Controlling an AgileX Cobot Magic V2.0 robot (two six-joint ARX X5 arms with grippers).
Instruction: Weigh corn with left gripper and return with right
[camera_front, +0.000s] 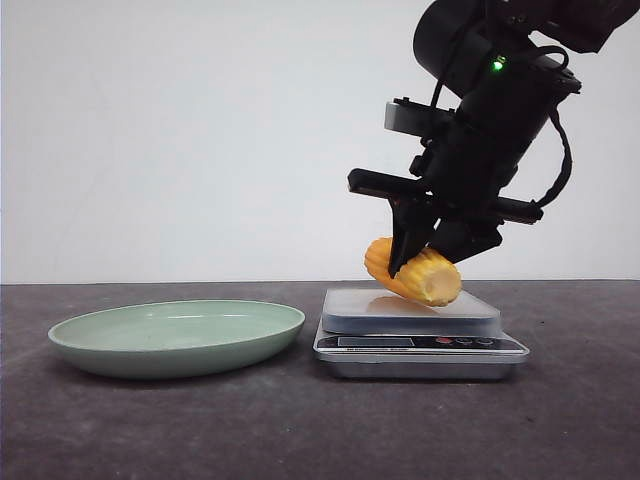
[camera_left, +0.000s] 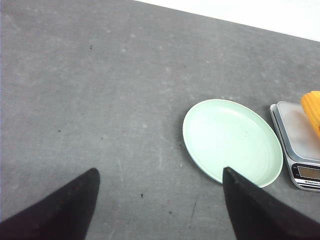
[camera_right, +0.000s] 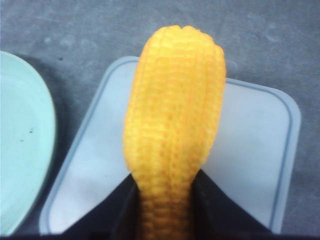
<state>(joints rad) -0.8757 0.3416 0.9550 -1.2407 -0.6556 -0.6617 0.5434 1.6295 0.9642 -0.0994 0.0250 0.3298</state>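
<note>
The yellow-orange corn (camera_front: 432, 276) hangs tilted just above the platform of the silver kitchen scale (camera_front: 420, 330), clamped between the black fingers of my right gripper (camera_front: 415, 262). In the right wrist view the corn (camera_right: 172, 120) fills the middle, with the scale platform (camera_right: 250, 150) under it. My left gripper (camera_left: 160, 175) is open and empty, high over bare table left of the pale green plate (camera_left: 232, 141). The left arm does not show in the front view. The left wrist view catches the corn (camera_left: 312, 107) and the scale (camera_left: 300, 150) at its edge.
The pale green oval plate (camera_front: 178, 337) sits on the dark grey table left of the scale, with nothing on it. A white wall stands behind the table. The plate's rim (camera_right: 20, 150) shows beside the scale in the right wrist view.
</note>
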